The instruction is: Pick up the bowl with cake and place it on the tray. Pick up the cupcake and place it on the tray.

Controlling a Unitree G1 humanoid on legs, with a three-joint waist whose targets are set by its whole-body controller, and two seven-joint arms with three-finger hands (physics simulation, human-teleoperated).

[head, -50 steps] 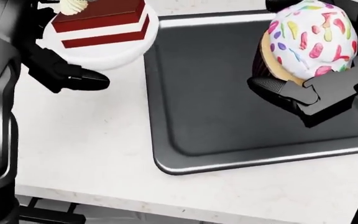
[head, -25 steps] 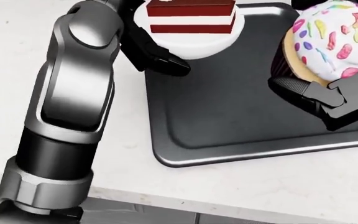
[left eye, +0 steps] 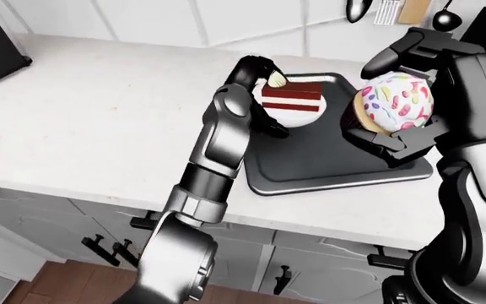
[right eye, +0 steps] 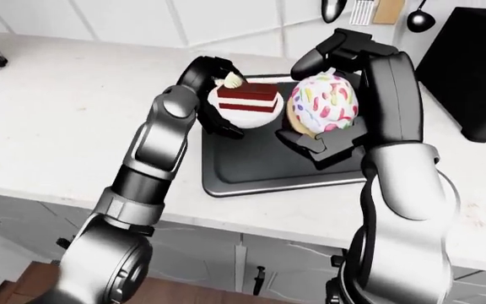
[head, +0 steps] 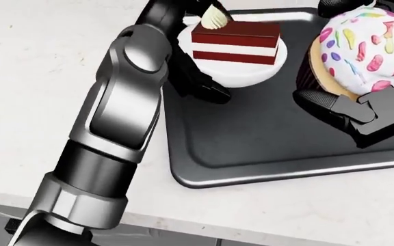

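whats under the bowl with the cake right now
The tray lies below the bowl, whose left side is gripped by the left hand. The bowl's underside is hidden, so I can't tell if it touches the tray yet.

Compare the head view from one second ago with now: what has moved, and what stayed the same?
The left hand carried the bowl with cake rightward, from over the counter to over the tray. The right hand still grips the cupcake above the tray; nothing was released.
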